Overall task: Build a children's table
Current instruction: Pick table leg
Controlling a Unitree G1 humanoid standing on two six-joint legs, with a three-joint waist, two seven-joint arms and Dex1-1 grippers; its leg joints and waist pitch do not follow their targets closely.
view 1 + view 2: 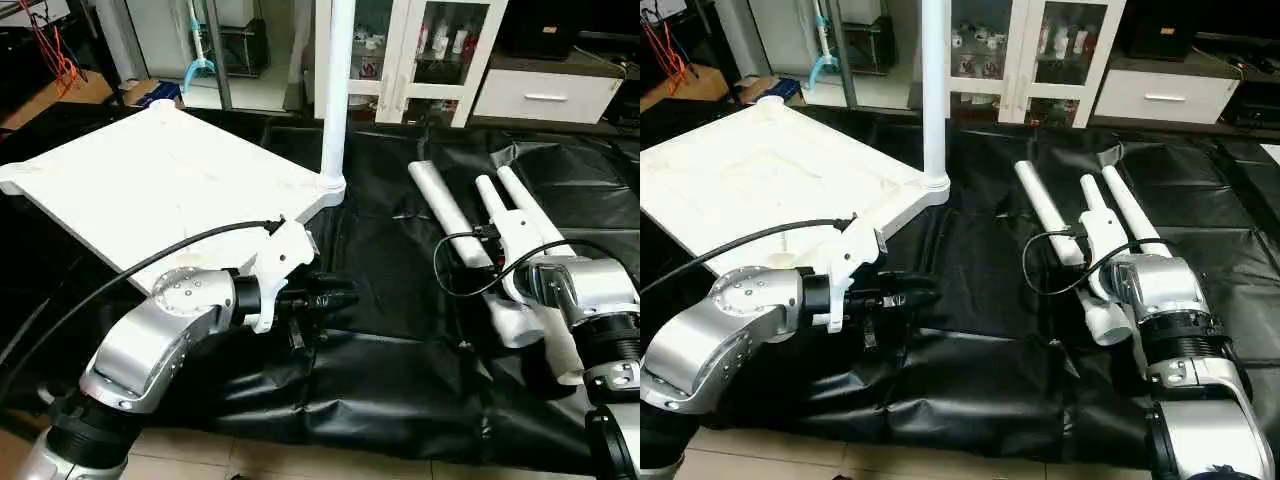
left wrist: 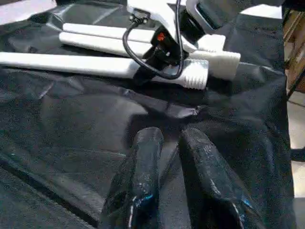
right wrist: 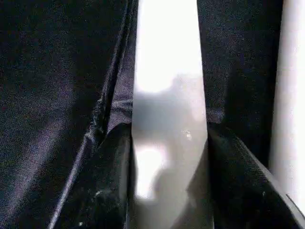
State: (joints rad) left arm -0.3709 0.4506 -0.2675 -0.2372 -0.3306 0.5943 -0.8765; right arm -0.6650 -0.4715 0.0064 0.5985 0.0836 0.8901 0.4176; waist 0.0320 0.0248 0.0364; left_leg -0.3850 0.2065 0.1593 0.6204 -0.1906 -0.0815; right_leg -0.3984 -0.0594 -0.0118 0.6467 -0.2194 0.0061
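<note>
Lying upside down on the black sheet [image 1: 400, 400] that covers the work table, the white table top [image 1: 150, 185] sits to the robot's left. One white leg [image 1: 337, 90] already stands upright in the corner socket [image 1: 330, 190] nearest the middle. Three more loose legs [image 1: 1045, 210] lie side by side on the sheet to the right, their threaded ends toward the robot.

The left end effector [image 1: 905, 295] hovers just off the near edge of the top, pointing across the sheet toward the loose legs; from its wrist camera its two black fingers [image 2: 143, 167] stand narrow, a thin gap between them, gripping nothing.

The right end effector [image 3: 169, 191] is down over the loose legs. Its wrist camera shows the leftmost leg [image 3: 167, 95] running between the two fingers [image 3: 238, 181], which sit tight against either side of the tube.

A white glass-door cabinet [image 1: 420, 50] stands against the far wall.
</note>
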